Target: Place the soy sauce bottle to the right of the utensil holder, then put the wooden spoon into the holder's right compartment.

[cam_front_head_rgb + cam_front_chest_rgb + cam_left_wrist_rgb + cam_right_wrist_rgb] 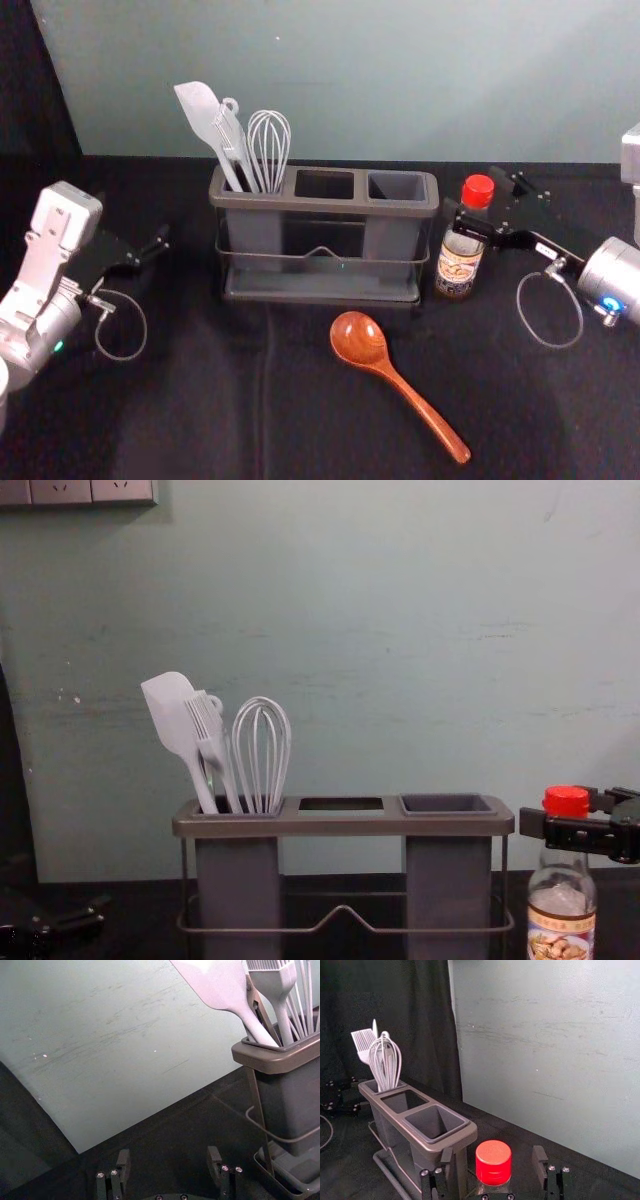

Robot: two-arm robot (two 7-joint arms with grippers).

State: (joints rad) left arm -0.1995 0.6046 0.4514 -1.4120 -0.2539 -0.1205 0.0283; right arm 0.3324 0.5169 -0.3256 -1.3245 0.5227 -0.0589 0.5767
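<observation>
The soy sauce bottle (pixel 459 262) stands upright close beside the right end of the utensil holder (pixel 320 285). My right gripper (pixel 478 203) is at its neck, just under the red cap. In the right wrist view the red cap (pixel 493 1160) sits between the open fingers of my right gripper (pixel 493 1162), with gaps at both sides. The wooden spoon (pixel 400 382) lies on the table in front of the holder, bowl toward it. My left gripper (pixel 155 250) is left of the holder; the left wrist view shows that gripper (pixel 169 1161) open and holding nothing.
A white spatula (pixel 175 720), a brush and a whisk (pixel 262 750) stand in the holder's left compartment. Its middle and right compartments look empty. A plain wall (pixel 400 630) rises behind the black-covered table (pixel 180 400).
</observation>
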